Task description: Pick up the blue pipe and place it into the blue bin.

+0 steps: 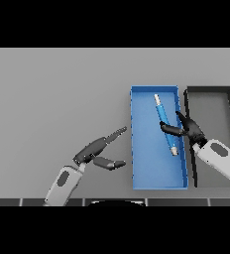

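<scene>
On the right half of the plain grey desk (57,94) sits a shallow rectangular blue bin (151,171), long side running away from the robot. Just beside it on the right, close but with a thin strip of desk between, stands a dark grey, nearly black rectangular bin (211,106) of similar shape.

Within the blue bin's outline lies the slim blue pipe with pale metal-coloured ends (163,118), angled slightly so its far end leans left and its near end points toward the bin's right wall. Whether it rests on the bin floor or is held just above it cannot be told from this view.

Reaching in from the lower right, across the wall between the two bins, the right robot hand (189,128) has its dark fingers curled round the pipe's middle part, thumb on one side and fingers on the other, clamped on it.

Left of the blue bin, over bare desk, the left robot hand (94,150) shows with its fingers stretched straight toward the bin and its thumb spread apart below them, holding nothing and touching neither bin.
</scene>
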Controlling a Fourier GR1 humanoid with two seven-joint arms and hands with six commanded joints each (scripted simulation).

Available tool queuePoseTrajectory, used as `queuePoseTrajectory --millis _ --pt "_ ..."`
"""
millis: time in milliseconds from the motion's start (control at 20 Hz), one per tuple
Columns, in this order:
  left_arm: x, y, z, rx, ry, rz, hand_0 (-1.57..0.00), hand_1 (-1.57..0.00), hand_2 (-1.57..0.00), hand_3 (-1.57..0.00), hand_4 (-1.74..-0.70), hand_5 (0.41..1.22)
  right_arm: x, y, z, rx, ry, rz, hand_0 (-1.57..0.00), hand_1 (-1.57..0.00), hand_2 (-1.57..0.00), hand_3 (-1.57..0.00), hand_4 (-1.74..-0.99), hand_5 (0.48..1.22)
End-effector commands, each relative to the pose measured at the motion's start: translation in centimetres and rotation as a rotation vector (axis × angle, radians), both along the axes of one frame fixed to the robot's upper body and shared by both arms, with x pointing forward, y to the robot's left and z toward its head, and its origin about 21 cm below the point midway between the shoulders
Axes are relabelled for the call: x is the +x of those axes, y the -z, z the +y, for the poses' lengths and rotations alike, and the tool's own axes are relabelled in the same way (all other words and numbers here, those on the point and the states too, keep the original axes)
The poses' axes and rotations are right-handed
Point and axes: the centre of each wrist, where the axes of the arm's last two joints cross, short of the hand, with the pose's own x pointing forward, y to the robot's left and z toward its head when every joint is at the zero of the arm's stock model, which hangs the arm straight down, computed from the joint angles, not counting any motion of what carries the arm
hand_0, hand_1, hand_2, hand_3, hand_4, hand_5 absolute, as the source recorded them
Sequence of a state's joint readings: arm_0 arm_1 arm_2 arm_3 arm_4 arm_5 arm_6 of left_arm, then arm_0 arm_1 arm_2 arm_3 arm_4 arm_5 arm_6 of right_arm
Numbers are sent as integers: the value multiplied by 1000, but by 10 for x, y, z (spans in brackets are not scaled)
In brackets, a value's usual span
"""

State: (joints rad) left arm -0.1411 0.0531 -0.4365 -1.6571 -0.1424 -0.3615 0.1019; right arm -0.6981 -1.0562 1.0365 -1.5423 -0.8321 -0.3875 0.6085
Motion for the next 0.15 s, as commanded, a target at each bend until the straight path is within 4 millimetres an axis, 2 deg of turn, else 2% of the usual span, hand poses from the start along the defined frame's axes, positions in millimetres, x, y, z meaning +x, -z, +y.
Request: queuePoseTrajectory --millis 0,100 --pt "0 -2 1 -2 -2 -1 1 1 1 1 -885 431 -1 0 3 -4 -11 2 -6 -5 -5 -3 -1022 655" --pt "-1 -7 2 -5 -3 -2 1 1 1 1 -885 431 1 -5 5 2 -11 -9 -6 -5 -5 -3 -1022 643"
